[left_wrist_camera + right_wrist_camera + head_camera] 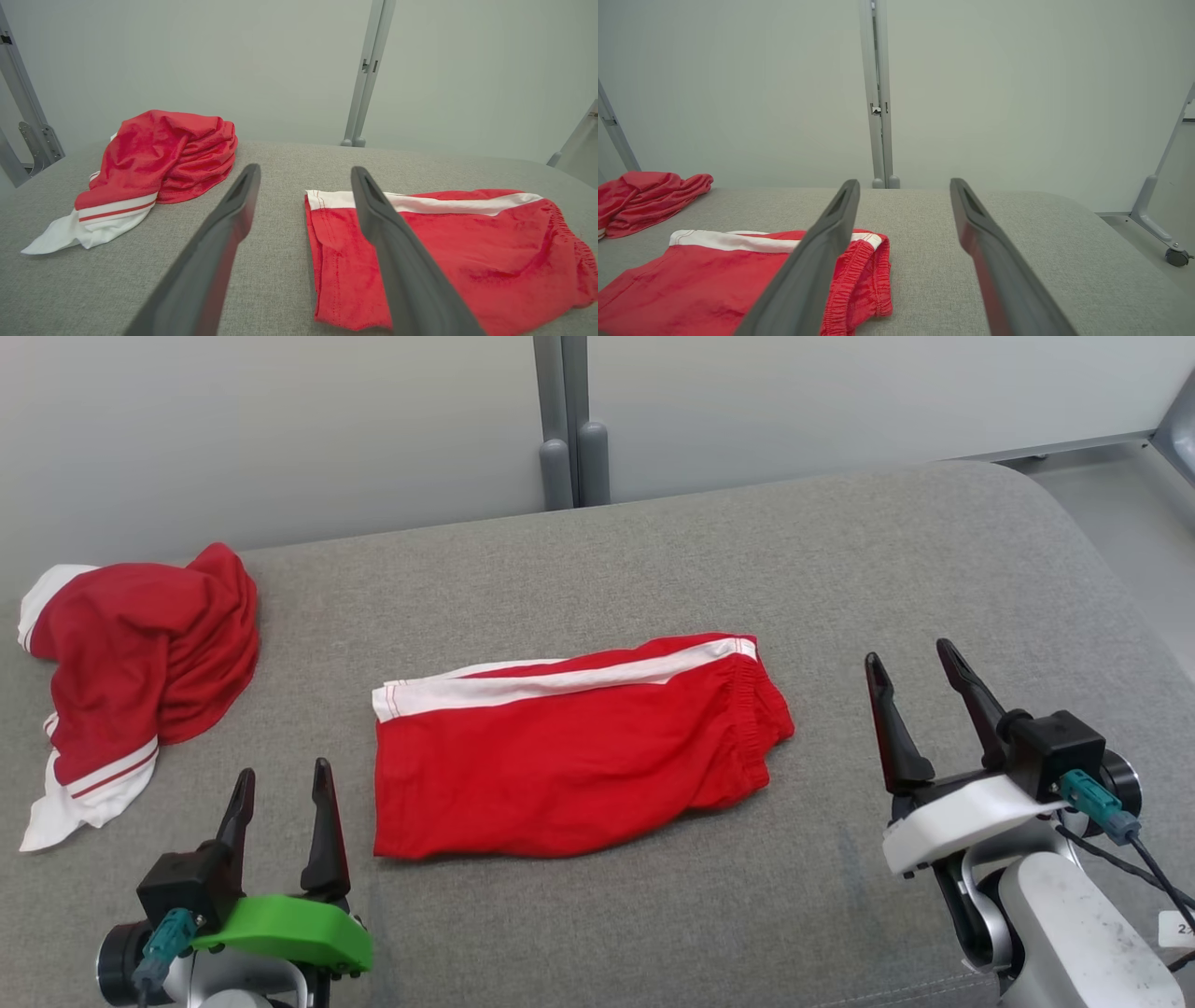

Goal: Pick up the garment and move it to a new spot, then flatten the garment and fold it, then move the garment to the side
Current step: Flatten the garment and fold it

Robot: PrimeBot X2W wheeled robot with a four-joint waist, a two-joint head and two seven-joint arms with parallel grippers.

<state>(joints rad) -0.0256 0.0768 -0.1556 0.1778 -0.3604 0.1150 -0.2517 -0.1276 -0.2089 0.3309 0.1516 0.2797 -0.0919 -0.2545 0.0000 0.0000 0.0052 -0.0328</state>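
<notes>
1. Red shorts (569, 756): the task's garment, by my reading. They lie flat at the middle of the grey padded table (840, 551), doubled leg on leg, the white stripe (560, 679) along the far edge and the elastic waistband (761, 709) toward the robot's right.
2. Crumpled red garment (140, 663): a red-and-white heap at the far left of the table, well apart from the shorts.
3. Left gripper (284, 768): fingers spread wide, holding nothing, near the shorts' left hem and not touching it.
4. Right gripper (907, 651): fingers spread wide, holding nothing, beside the waistband end, apart from it.
5. Step in hand, as judged: the shorts look flattened and at least half folded, so either a further fold or the move to the side remains; I cannot tell which.
6. Next move calls for: both grippers lowering to the cloth's opposite ends, pinching all layers together, then lifting evenly so the fold does not open.
</notes>
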